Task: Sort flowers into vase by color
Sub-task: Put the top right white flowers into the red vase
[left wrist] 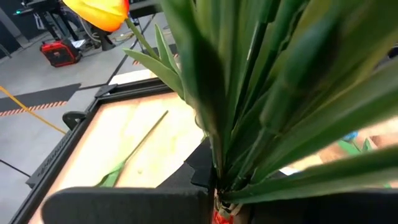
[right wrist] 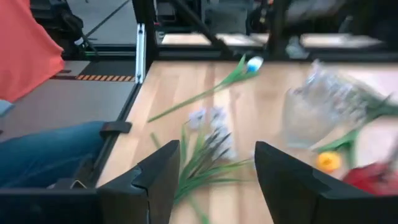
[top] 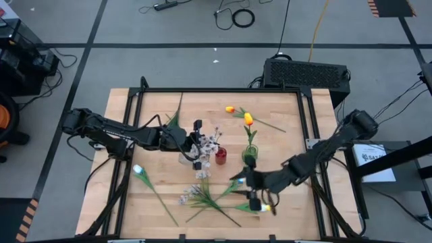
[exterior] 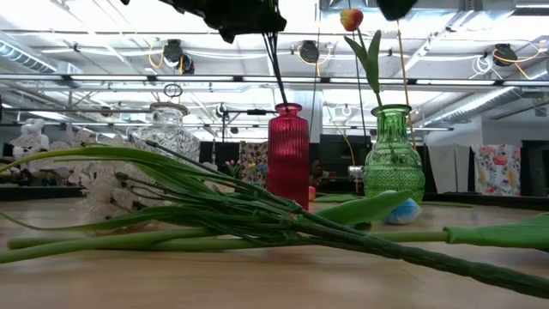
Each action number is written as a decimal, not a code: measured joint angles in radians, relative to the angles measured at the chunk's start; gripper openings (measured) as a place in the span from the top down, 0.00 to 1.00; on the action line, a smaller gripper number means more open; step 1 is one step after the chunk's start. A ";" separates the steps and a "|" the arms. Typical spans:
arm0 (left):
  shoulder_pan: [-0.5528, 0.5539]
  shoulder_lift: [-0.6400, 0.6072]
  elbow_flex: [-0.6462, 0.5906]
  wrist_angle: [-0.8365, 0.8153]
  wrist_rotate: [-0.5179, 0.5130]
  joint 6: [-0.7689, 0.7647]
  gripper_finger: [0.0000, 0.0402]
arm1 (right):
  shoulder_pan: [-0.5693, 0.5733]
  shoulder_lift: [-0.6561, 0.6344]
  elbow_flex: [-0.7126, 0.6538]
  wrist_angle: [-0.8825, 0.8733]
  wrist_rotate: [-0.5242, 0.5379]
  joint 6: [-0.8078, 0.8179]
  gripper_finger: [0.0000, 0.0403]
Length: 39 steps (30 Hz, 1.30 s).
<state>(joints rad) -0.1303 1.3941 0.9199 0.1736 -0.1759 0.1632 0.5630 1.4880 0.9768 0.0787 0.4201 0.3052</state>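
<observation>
My left gripper (top: 198, 138) hovers over the red vase (top: 221, 157) and is shut on a spray of pale pink-white blossoms (top: 212, 142). Its dark stems (exterior: 276, 73) drop into the red vase's mouth (exterior: 287, 107). An orange tulip (top: 248, 119) stands in the green vase (exterior: 394, 154). Beside the red vase is a clear glass vase (exterior: 167, 137). My right gripper (right wrist: 217, 180) is open and empty near the table's near edge, above loose sprays (top: 199, 196). A pale-blue tulip (top: 138, 170) and another orange tulip (top: 230, 109) lie on the table. My left gripper holds the blossom spray by its stems (exterior: 273, 43), just over the red vase. The spray rises above the fingers, and its lower stems reach into the vase's neck. Green leaves (left wrist: 261, 93) fill the wrist view above the fingers.
A further tulip (top: 263, 208) lies by my right gripper. A black frame (top: 307, 121) borders the wooden table. In the right wrist view a person in jeans (right wrist: 43, 149) sits beyond the table's left edge. Bare wood lies in the far left part (top: 148, 108).
</observation>
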 joint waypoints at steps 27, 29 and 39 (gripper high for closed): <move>-0.006 0.000 -0.062 0.005 -0.009 -0.080 0.93 | 0.028 0.446 0.335 -0.270 0.197 0.183 0.61; -0.008 0.000 -0.062 -0.001 -0.009 -0.080 0.93 | 0.037 0.443 0.338 -0.305 0.266 0.185 0.61; -0.008 0.010 -0.062 -0.005 -0.011 -0.099 0.93 | 0.062 0.440 0.338 -0.353 0.412 0.174 0.61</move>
<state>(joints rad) -0.1379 1.4041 0.8577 0.1683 -0.1868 0.0642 0.6247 1.9282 1.3144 -0.2746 0.8322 0.4793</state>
